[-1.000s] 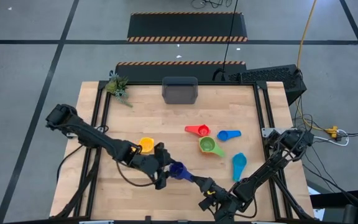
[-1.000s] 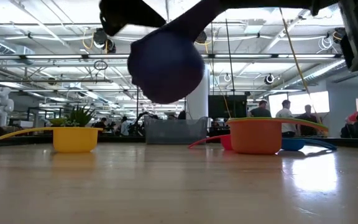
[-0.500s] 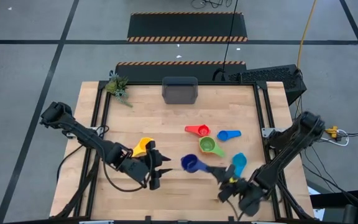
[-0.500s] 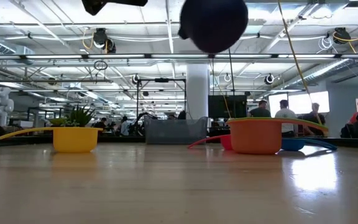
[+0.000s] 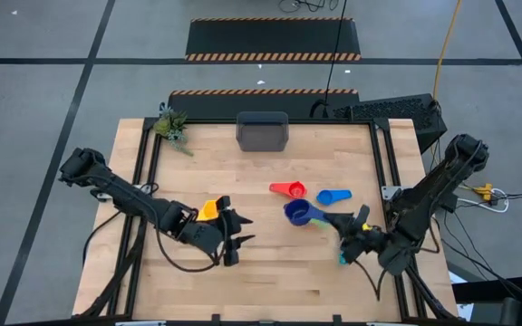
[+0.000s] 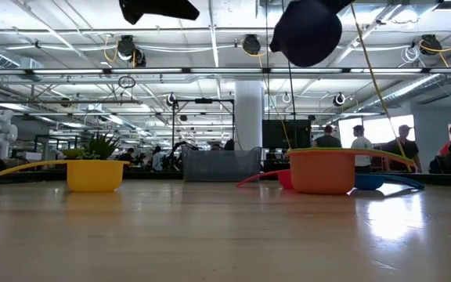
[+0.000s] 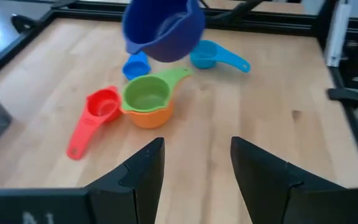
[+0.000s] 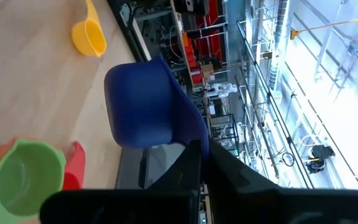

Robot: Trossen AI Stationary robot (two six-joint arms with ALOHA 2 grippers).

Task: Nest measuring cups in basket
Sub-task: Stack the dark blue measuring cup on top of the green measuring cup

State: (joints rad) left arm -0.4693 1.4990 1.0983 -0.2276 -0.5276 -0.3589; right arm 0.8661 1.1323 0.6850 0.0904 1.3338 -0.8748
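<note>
My right gripper (image 5: pixel 331 220) is shut on the dark blue cup (image 5: pixel 297 212), which hangs above the green cup (image 7: pixel 146 94) nested in the orange cup (image 7: pixel 149 117). Red (image 5: pixel 288 189), blue (image 5: pixel 332 196) and cyan (image 7: pixel 213 56) cups lie on the wood around them. The yellow cup (image 5: pixel 208 210) stands at the left. Beside it, my left gripper (image 5: pixel 236 239) stays open above the table with nothing between its fingers. The dark grey basket (image 5: pixel 262 132) stands at the far edge. My right gripper pinches the dark blue cup's flat handle (image 8: pixel 188 129) between its two fingers. The fingers reach in about level from the table's right and lie along the handle. The cup is lifted clear, its mouth up and a little tilted, over the green cup.
A small green plant (image 5: pixel 171 125) stands at the far left corner. Black frame rails (image 5: pixel 383 163) run along the table's sides. Bare wood lies between the cups and the basket and along the near edge. People stand in the room beyond the table.
My right gripper has carried the dark blue cup up and away from the near edge and from my left gripper, toward the right and far side, until it hangs over the green cup. My left gripper has drawn back a little toward the yellow cup.
</note>
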